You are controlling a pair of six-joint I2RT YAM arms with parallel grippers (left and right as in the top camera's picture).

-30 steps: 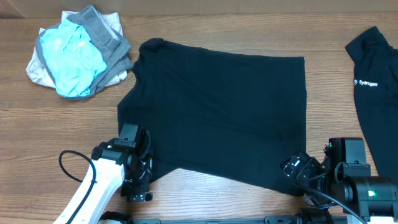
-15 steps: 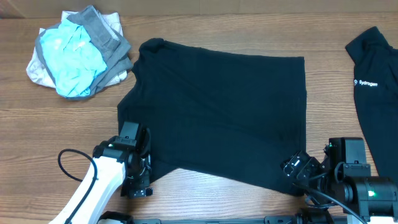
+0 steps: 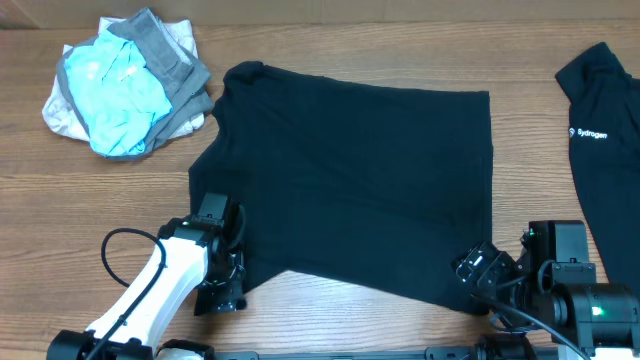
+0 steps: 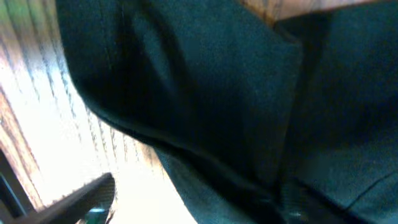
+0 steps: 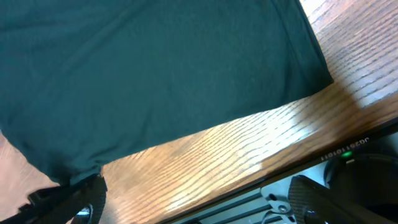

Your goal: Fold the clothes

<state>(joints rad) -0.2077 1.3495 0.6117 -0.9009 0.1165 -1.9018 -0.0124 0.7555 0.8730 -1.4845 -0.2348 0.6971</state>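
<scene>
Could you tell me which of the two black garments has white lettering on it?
The black garment at the right edge, partly cut off by the frame: it bears small white lettering. The black shirt spread in the middle is plain.

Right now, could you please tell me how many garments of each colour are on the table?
Black: 2, the spread shirt and the logo garment at the right edge
Light blue: 1, the light blue garment in the pile
Grey: 1, the grey garment in the pile
Whitish: 1, the whitish garment in the pile
Total: 5
</scene>
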